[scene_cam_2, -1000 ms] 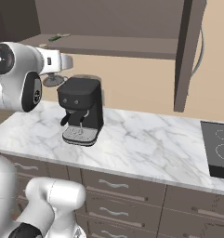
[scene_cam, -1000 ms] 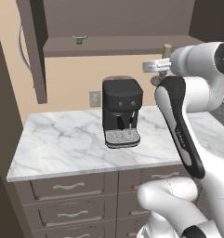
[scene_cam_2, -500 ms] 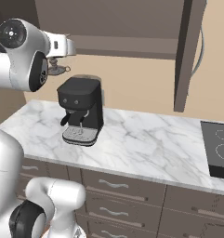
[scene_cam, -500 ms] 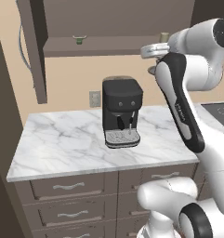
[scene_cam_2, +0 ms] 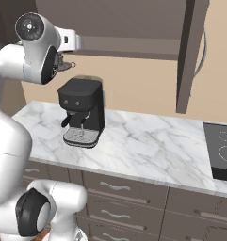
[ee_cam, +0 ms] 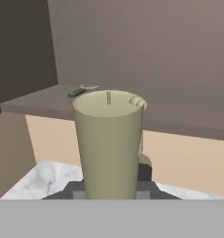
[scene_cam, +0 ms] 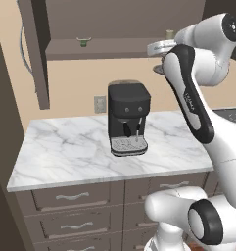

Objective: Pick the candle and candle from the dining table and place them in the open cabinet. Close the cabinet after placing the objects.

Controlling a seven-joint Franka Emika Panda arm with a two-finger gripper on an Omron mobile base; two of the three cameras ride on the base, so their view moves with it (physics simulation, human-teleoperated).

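An olive-beige candle (ee_cam: 108, 144) stands upright between my fingertips, wick on top, with my gripper (ee_cam: 109, 191) shut on its lower part. From the left base view the gripper (scene_cam: 164, 45) is high above the counter, level with the open cabinet's shelf (scene_cam: 114, 48), and the candle's top (scene_cam: 169, 34) pokes above the hand. The open cabinet (ee_cam: 146, 56) is dark brown, its shelf edge (ee_cam: 43, 102) just beyond the candle. The other candle and the dining table are out of view.
A small green-handled tool sits on the shelf at the left. The cabinet doors (scene_cam: 37, 54) (scene_cam_2: 190, 52) hang open. Below, a black coffee machine (scene_cam: 128, 117) stands on the marble counter (scene_cam: 65, 152) with drawers. A stovetop (scene_cam_2: 221, 150) lies at the right.
The arm has lifted the candle higher and a little left, from coffee-machine height up to the cabinet shelf. The base views have stayed still.
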